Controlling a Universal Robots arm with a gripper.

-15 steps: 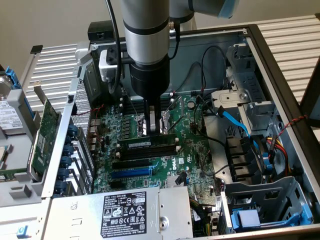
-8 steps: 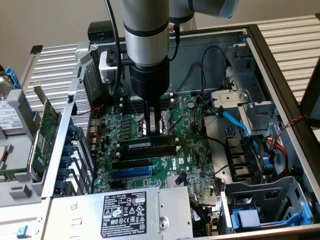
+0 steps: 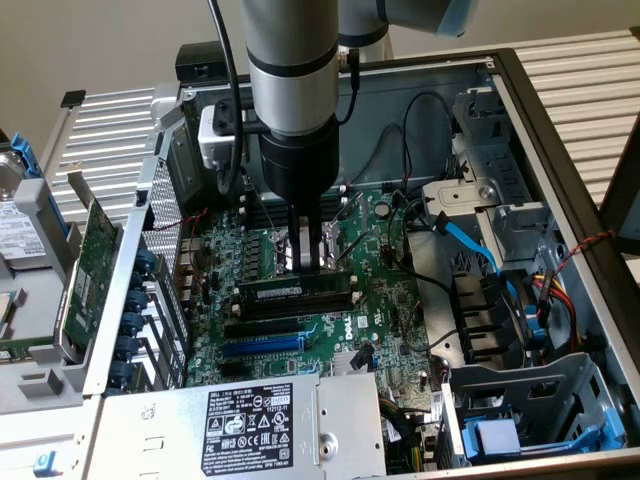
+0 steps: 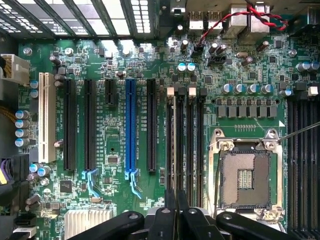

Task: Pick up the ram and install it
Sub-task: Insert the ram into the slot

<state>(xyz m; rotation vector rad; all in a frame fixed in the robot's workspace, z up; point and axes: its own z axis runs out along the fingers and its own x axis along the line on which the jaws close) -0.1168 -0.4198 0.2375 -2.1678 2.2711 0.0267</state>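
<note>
Now: pincer pressed together, gripping nothing. Ram stands on edge in memory slot on motherboard, directly beneath pincer tips. Its long axis runs exterior view's left to right. Contact unclear.

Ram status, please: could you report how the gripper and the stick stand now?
Gripper shut, right over the ram, contact unclear. Ram upright in a memory slot. Blue cable apart, toward the exterior view's right.

Grey arm, black gripper
</note>
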